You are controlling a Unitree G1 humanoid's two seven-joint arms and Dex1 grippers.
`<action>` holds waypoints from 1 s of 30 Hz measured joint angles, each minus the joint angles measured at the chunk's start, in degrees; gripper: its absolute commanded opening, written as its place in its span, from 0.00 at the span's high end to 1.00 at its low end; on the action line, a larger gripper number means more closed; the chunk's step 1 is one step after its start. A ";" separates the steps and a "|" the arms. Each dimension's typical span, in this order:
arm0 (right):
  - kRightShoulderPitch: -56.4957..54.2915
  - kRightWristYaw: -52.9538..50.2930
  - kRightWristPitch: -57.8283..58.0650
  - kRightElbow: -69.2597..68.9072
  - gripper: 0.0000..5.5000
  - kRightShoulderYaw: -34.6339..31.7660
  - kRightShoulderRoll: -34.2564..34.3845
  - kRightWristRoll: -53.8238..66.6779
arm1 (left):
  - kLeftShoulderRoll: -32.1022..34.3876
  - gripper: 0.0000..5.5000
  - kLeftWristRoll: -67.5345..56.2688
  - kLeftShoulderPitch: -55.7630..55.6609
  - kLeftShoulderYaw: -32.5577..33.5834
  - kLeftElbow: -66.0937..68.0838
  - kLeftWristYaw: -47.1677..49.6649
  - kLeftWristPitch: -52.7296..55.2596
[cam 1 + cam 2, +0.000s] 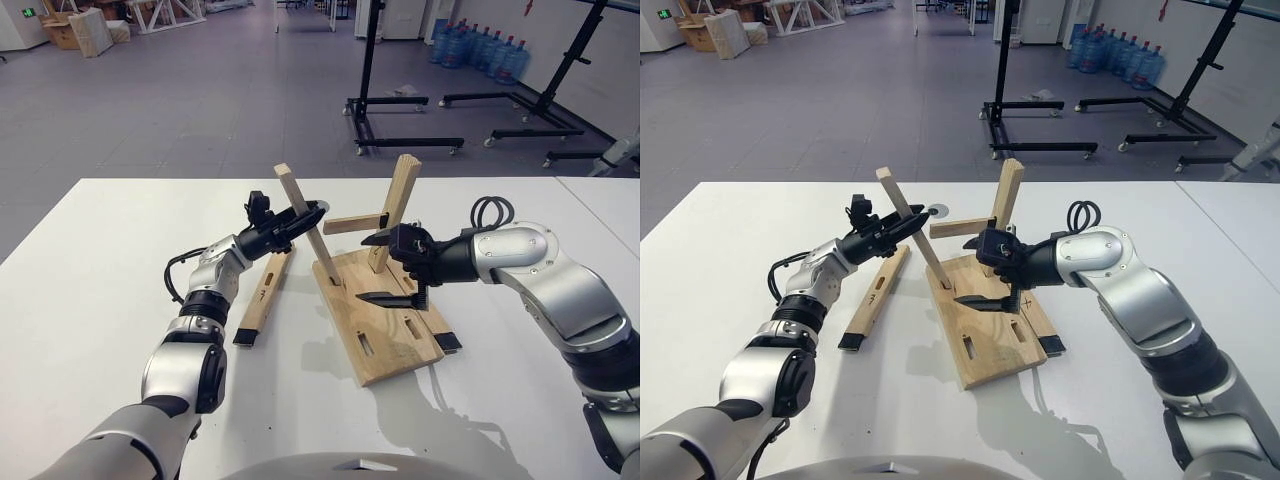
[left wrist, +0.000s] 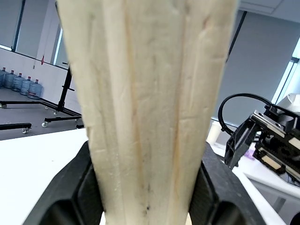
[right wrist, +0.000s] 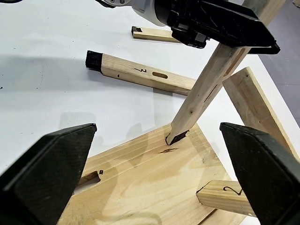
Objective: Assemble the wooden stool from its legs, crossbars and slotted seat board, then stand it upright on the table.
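The slotted seat board (image 1: 385,335) lies flat on the white table. My left gripper (image 1: 308,214) is shut on a tilted leg (image 1: 312,240), whose lower end rests on the board near a slot (image 3: 174,138); up close, the leg (image 2: 145,103) sits between both fingers. A second leg (image 1: 395,205) stands in the board with a crossbar (image 1: 350,224) sticking out toward the left. My right gripper (image 1: 366,270) hovers open well above the board, in front of the second leg, holding nothing. One loose leg (image 1: 264,297) lies left of the board, another (image 1: 441,328) along its right edge.
The table's far edge (image 1: 200,180) runs close behind the parts. Black wheeled stands (image 1: 400,110) and water bottles (image 1: 480,48) are on the floor beyond. A second white table (image 1: 605,205) adjoins on the right.
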 measured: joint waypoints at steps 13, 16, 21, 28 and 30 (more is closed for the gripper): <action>0.00 -1.01 0.10 -0.25 0.12 0.23 0.46 0.19 | 1.67 0.63 2.56 0.38 -2.67 -2.38 -1.29 -1.93; 0.00 -1.03 0.10 -0.24 0.12 0.25 0.50 0.20 | 1.98 0.63 2.53 0.70 -2.69 -2.73 -1.53 -1.89; 0.00 -1.06 0.10 -0.24 0.12 0.25 0.52 0.19 | 2.64 0.63 2.60 0.71 -3.48 -2.83 -1.97 -1.56; -0.06 -1.35 0.10 -0.23 0.12 0.29 0.73 0.18 | 2.80 0.63 3.30 0.59 -5.47 -4.75 -0.82 -0.27; -0.08 -1.49 0.10 -0.23 0.12 0.38 1.03 0.18 | 2.76 0.63 4.02 -0.06 -6.26 -5.21 0.18 1.29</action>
